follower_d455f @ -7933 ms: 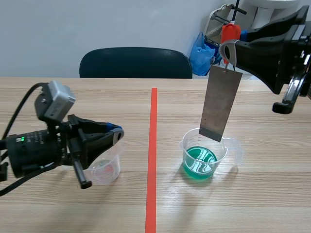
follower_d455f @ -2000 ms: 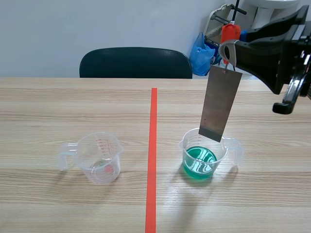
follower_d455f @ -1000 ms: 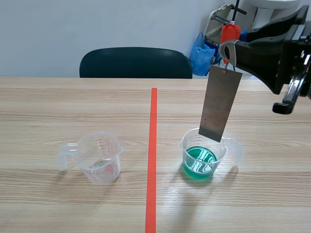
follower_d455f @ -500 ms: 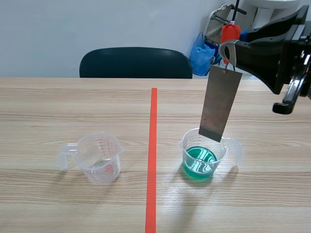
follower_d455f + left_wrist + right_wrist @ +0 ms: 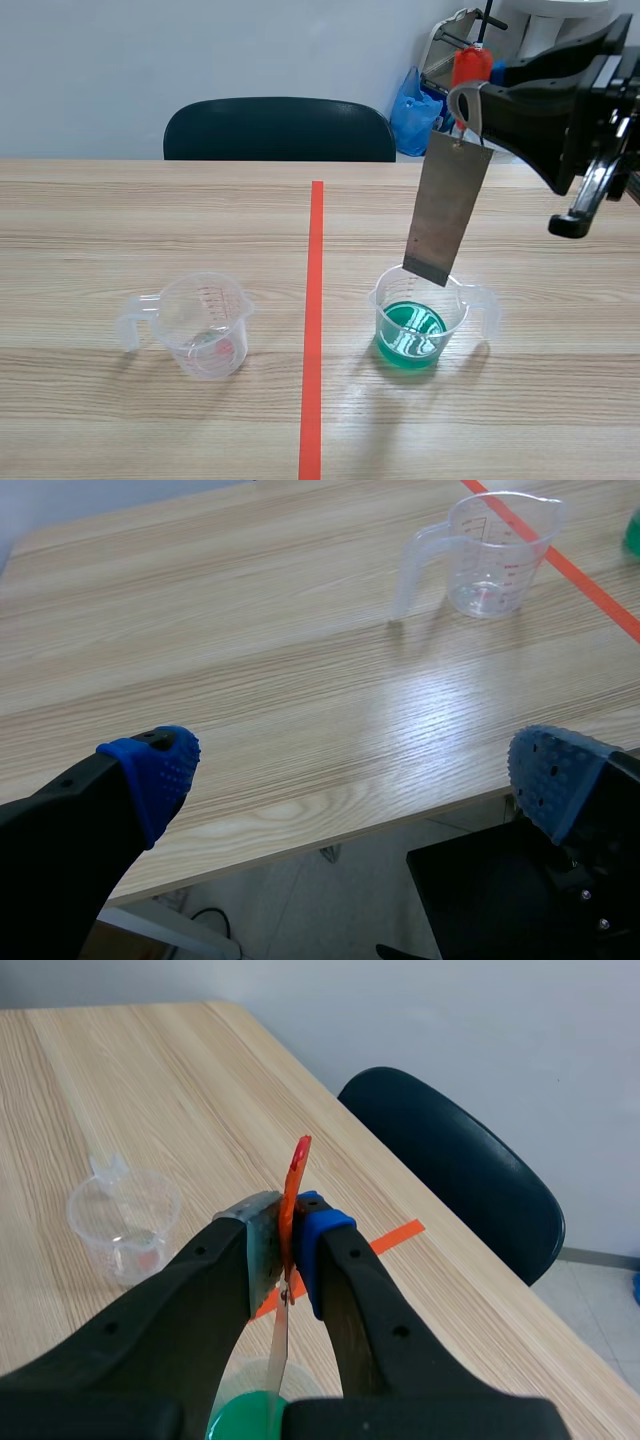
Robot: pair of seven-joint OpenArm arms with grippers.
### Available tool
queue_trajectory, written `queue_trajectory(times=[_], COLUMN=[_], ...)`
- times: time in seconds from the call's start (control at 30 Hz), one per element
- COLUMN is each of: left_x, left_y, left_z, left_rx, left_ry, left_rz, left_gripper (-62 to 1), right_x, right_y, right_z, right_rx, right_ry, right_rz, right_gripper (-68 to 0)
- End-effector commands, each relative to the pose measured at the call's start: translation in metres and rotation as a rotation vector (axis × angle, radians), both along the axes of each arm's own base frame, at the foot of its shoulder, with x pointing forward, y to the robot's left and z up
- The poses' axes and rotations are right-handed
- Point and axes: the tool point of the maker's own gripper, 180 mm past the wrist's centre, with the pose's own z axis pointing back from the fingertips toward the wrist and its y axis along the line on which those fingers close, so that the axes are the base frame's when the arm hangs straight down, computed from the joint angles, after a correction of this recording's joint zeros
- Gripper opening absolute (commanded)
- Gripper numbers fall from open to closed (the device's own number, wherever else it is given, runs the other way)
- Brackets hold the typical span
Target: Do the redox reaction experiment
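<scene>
1. Seen in the scene view: a flat grey metal plate hanging tilted from the right gripper, low edge just over the clear plastic cup of green liquid.
2. Clear only in the right wrist view: pinching the plate's small red tab tight.
3. Found only in the left wrist view: the left gripper, spread wide, well apart from the empty clear measuring cup.

A light wooden table fills the lower two thirds of the scene view. An orange-red tape line runs down its middle, from mid-frame to the bottom edge. At lower left of the line stands an empty clear cup, upright, handle pointing left. At lower right stands a green cup, a clear one part full of green liquid, handle pointing right. The two cups stand well apart.
</scene>
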Motion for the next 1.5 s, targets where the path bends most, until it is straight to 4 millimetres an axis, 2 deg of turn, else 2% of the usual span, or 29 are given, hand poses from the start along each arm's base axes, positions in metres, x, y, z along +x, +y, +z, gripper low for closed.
queue_trajectory(times=[0.0,0.7,0.9,1.2,1.47], left_x=[0.003,0.003,0.003,0.003,0.003], left_y=[0.000,-0.001,-0.001,-0.001,-0.001], left_z=[0.006,0.006,0.006,0.006,0.006], left_rx=[-0.005,-0.005,-0.004,-0.004,-0.004], left_ry=[-0.028,-0.026,-0.026,-0.026,-0.025], left_rz=[-0.003,-0.006,-0.006,-0.006,-0.009], left_gripper=[1.4,1.4,1.4,1.4,1.4], right_x=[0.002,0.019,0.015,0.030,0.029], right_y=[0.001,0.002,0.004,-0.001,-0.001], right_z=[0.003,-0.049,-0.062,-0.086,-0.090], right_rx=[0.020,-0.010,0.011,0.015,0.003], right_ry=[-0.016,0.012,0.033,0.078,0.081], right_rz=[0.001,-0.045,-0.002,-0.033,-0.031], right_gripper=[-66.9,-66.9,-66.9,-66.9,-66.9])
